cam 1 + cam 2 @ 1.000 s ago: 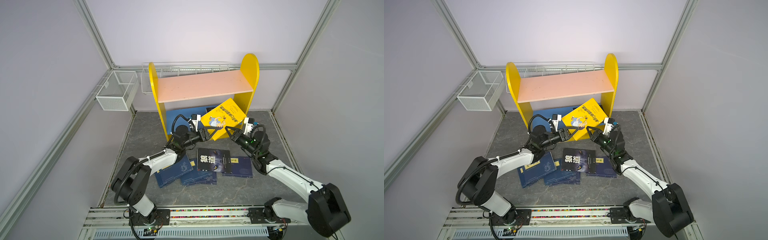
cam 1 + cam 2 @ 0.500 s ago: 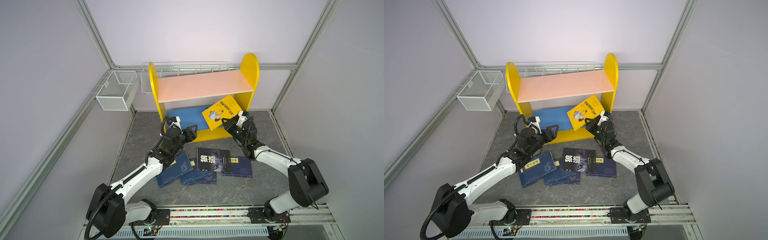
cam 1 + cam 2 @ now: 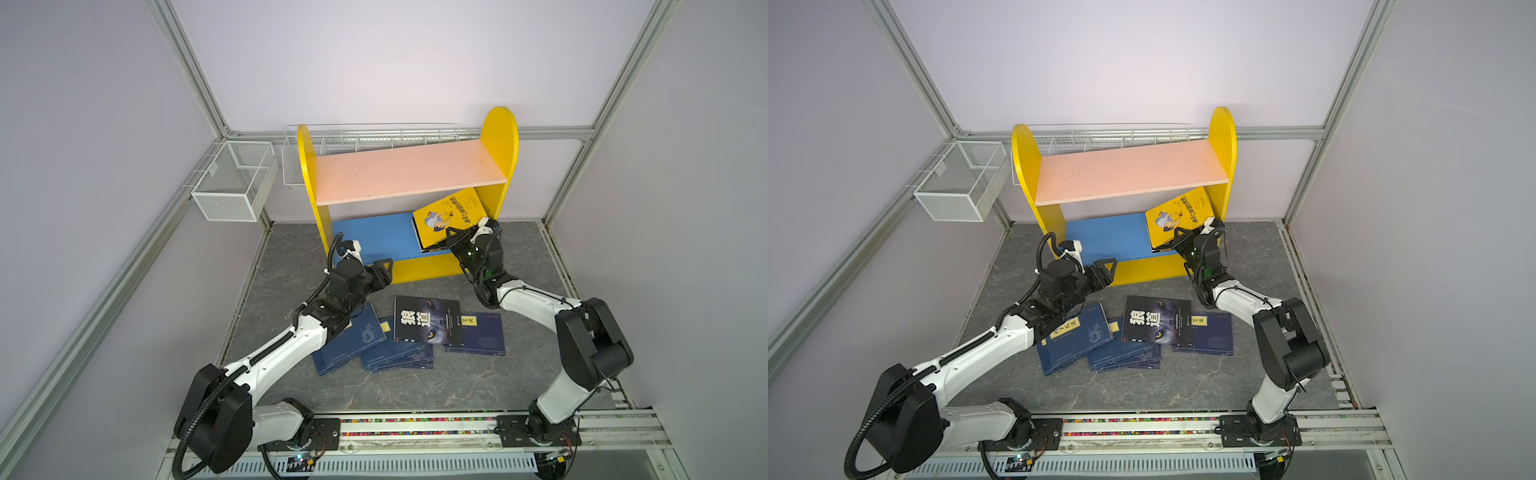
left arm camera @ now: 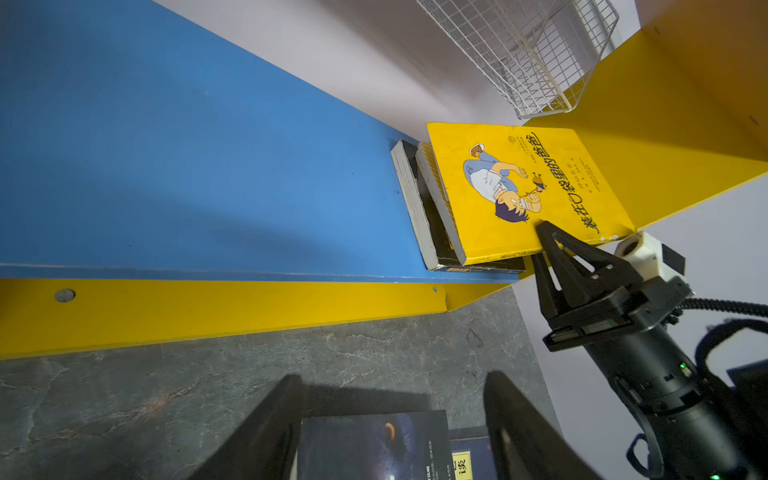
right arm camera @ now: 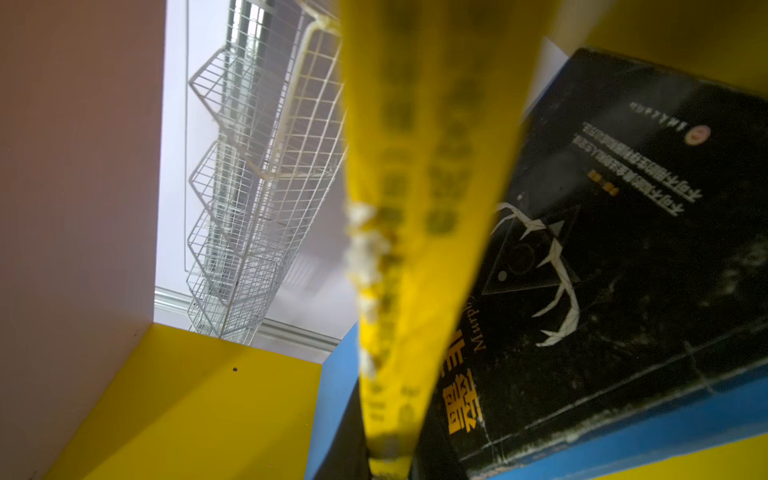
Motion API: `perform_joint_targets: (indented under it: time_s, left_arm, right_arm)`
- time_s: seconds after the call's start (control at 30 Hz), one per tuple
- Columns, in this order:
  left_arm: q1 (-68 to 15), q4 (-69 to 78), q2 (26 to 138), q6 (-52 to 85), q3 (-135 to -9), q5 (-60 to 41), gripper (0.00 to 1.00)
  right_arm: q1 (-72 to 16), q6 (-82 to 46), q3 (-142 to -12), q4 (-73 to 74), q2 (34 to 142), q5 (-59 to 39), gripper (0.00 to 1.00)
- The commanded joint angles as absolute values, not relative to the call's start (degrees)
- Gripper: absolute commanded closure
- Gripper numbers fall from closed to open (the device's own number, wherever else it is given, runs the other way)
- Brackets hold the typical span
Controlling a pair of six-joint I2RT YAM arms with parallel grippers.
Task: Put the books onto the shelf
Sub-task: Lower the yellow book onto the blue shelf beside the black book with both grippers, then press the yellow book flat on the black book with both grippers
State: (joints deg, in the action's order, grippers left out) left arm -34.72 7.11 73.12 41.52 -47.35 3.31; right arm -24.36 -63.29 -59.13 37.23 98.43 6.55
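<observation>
Right gripper (image 4: 539, 243), clamped on yellow book (image 4: 519, 187), is now resting it inside shelf (image 3: 500, 137), at right end of blue board (image 4: 187, 145); placement is nearing completion.

Blue lower board (image 3: 374, 236) bare leftward — yellow book (image 3: 451, 212) blocks right end.

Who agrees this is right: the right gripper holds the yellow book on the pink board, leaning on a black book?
Wrong board: the yellow book sits on the blue lower board, as the left wrist view shows. The right gripper holds it against the black book.
</observation>
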Motion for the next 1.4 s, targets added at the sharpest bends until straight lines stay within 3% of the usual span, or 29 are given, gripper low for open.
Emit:
perform_joint_targets:
  time_s: [0.0, 0.23, 0.27, 0.33, 0.43, 0.73, 1.0, 1.07, 1.2, 1.37]
  left_arm:
    - [-34.63, 5.89, 74.46, 41.66, -48.58, 3.14, 0.31]
    - [-35.09, 5.8, 75.81, 41.79, -49.06, 2.3, 0.31]
    - [-35.07, 5.74, 76.14, 41.69, -49.33, 2.05, 0.31]
    - [-35.07, 4.97, 76.87, 41.58, -50.2, 1.54, 0.31]
    - [-35.07, 4.44, 78.16, 41.31, -51.67, 0.96, 0.31]
    - [-35.25, 2.35, 84.47, 38.85, -59.74, 0.0, 0.31]
    - [-35.33, -2.09, 97.27, 34.13, -75.23, -0.1, 0.32]
    - [-35.32, -2.02, 100.73, 33.44, -78.38, 0.0, 0.32]
    - [-35.11, -3.07, 107.58, 32.37, -84.93, 1.07, 0.34]
    - [-34.72, 0.61, 112.61, 31.64, -88.22, 1.21, 0.37]
  right_arm:
    - [-23.97, -67.13, -60.99, 42.89, 99.86, 8.11, 0.85]
    - [-23.87, -69.77, -60.0, 43.59, 100.58, 6.44, 0.8]
    - [-23.86, -70.15, -59.73, 42.67, 100.14, 6.57, 0.72]
    - [-23.82, -71.43, -59.17, 40.54, 98.86, 7.16, 0.45]
    - [-23.2, -72.77, -60.69, 33.77, 97.34, 4.49, 0.29]
    - [-21.22, -69.6, -65.64, 12.71, 93.5, -0.43, 0.17]
    - [-20.77, -59.44, -60.66, 3.94, 84.26, -0.84, 0.28]
    - [-20.78, -55.47, -59.92, 1.29, 82.04, -0.01, 0.37]
    - [-20.78, -46.38, -61.57, -6.77, 79.83, 0.84, 0.68]
    - [-20.69, -40.1, -65.5, -12.31, 83.79, -4.84, 0.86]
